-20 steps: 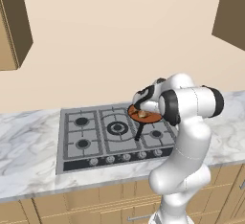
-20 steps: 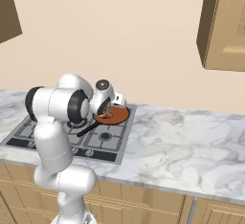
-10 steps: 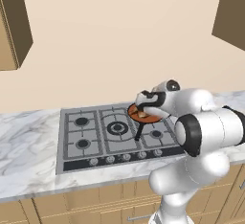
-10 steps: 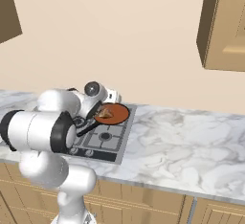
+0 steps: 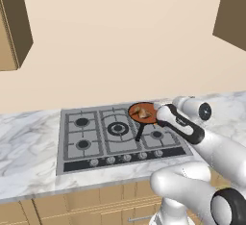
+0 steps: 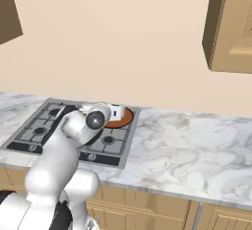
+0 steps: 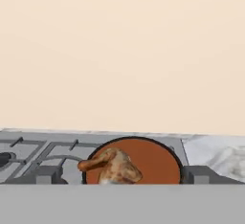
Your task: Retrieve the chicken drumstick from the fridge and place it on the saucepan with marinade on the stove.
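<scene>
A second ago your arm stood tall over the stove, with the hand tipped down onto the saucepan. Now the arm has folded low: the elbow has dropped toward the bottom of both base views, and the forearm reaches nearly level across the stove's right side.

Your gripper [image 5: 154,115] sits just beside the saucepan [image 5: 142,111], at its right rim in the left base view, and has drawn back from over it. Its jaws stand wide apart and hold nothing; in the hand view one dark fingertip [image 7: 47,174] rises on each side of the pan.

The chicken drumstick [image 7: 111,166] lies in the saucepan, resting on the orange-brown marinade [image 7: 155,163], left of centre in the hand view, its narrow end pointing left. The pan sits on the stove [image 5: 81,132] at the back right burner, its thin black handle pointing toward the front knobs. Marble counter [image 6: 197,145] spreads out to the right of the stove.
</scene>
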